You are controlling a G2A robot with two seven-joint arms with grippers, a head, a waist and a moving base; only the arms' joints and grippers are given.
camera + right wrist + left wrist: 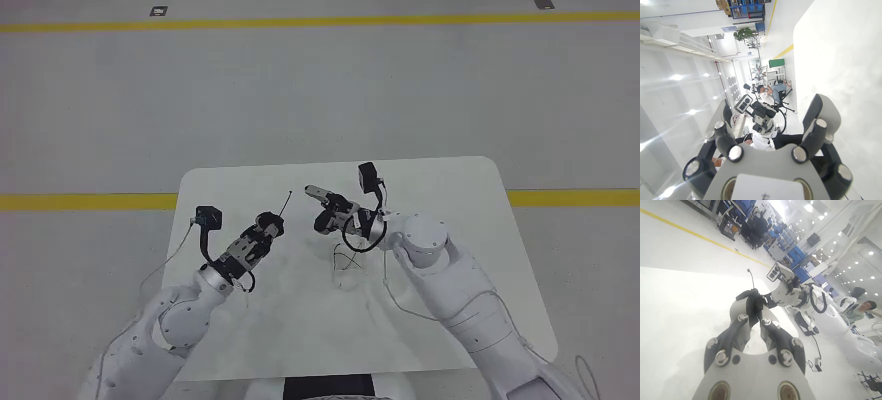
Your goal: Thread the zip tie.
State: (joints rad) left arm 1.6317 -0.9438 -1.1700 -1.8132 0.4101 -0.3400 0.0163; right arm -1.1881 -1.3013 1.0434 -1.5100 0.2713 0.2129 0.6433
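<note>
Closest to the lens, on the left wrist view: left gripper (753,306), fingers pinched tight on a black zip tie (752,281). Holds the tie by its lower part, hidden there among the dark finger pads, with the thin strap standing free beyond the fingertips and ending in a small square head. Seen from the top view, over the left-centre of the white table (450,210), with the fingertips pointing far and right and the zip tie jutting from them as a thin dark line, slanted toward the table's far edge. Cannot tell whether any part of the tie touches the tabletop. Just to the right, facing left toward the tie: right gripper (319,207), near the strap's free end but apart from it. Spread wide on the right wrist view, one finger pad (811,109) well apart from the other, nothing held between them. Lying on the table on the near side of the right gripper: a few thin dark zip ties, loose and crossing each other. Beyond the table, on the pale floor: one yellow line (90,201) running left to right and meeting the table's left and right edges, and a second yellow line (320,21) parallel to it, much farther off.
</note>
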